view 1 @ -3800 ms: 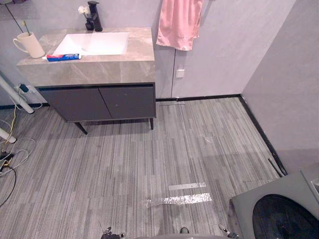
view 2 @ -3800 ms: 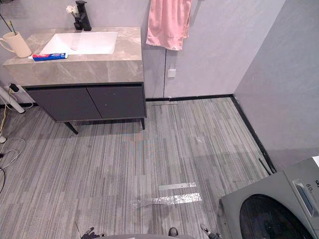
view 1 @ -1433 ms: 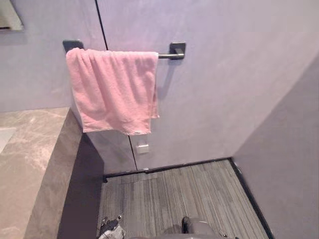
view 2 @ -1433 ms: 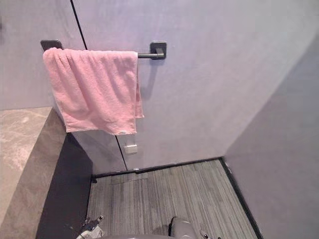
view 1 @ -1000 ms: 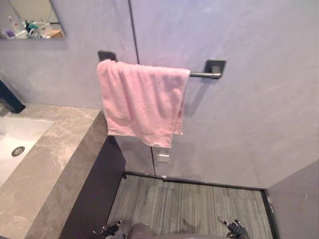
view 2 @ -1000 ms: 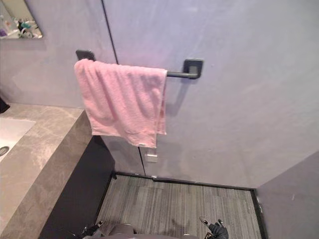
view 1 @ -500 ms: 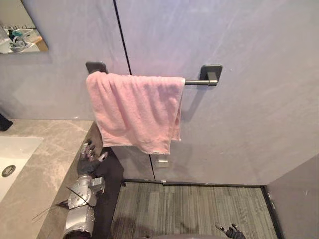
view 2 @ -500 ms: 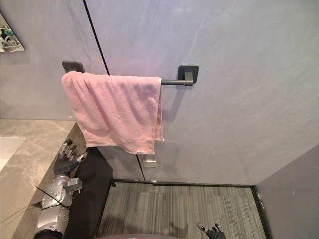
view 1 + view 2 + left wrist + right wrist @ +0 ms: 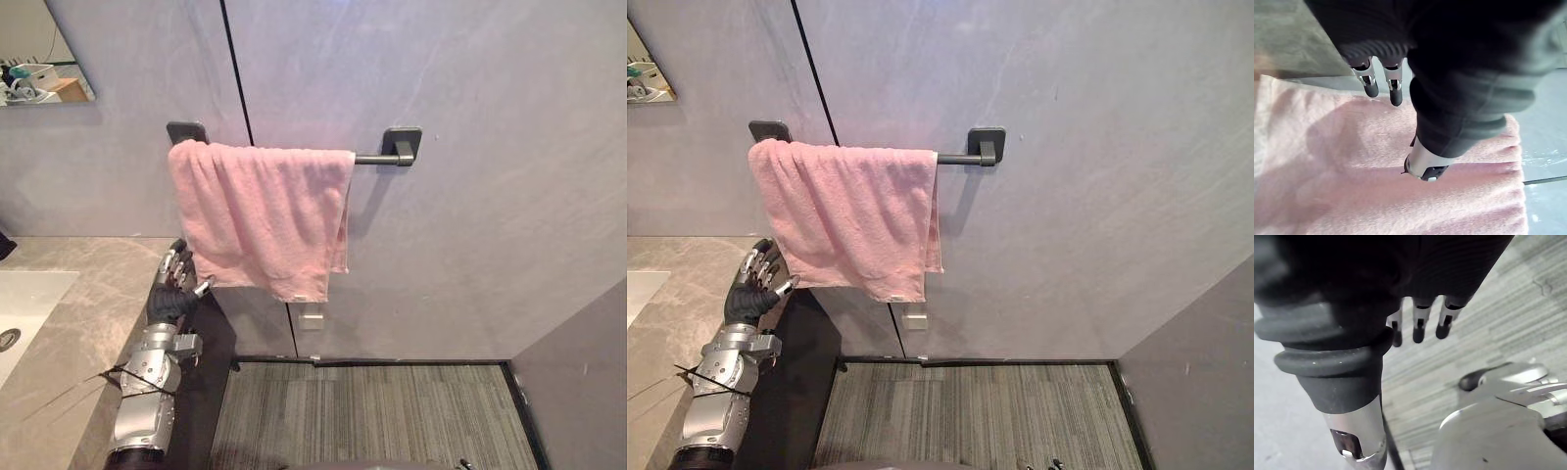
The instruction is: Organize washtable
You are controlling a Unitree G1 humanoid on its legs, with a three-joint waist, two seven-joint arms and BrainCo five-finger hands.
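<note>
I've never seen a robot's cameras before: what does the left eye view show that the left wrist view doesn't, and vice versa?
The left eye view adds the mirror corner and the striped floor. The left wrist view adds a close look at the straight fingers, dark tips toward the pink towel. Both share that towel and the left hand.

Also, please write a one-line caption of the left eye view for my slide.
Open left hand raised beside a pink terry towel hanging over a dark metal wall bar.
</note>
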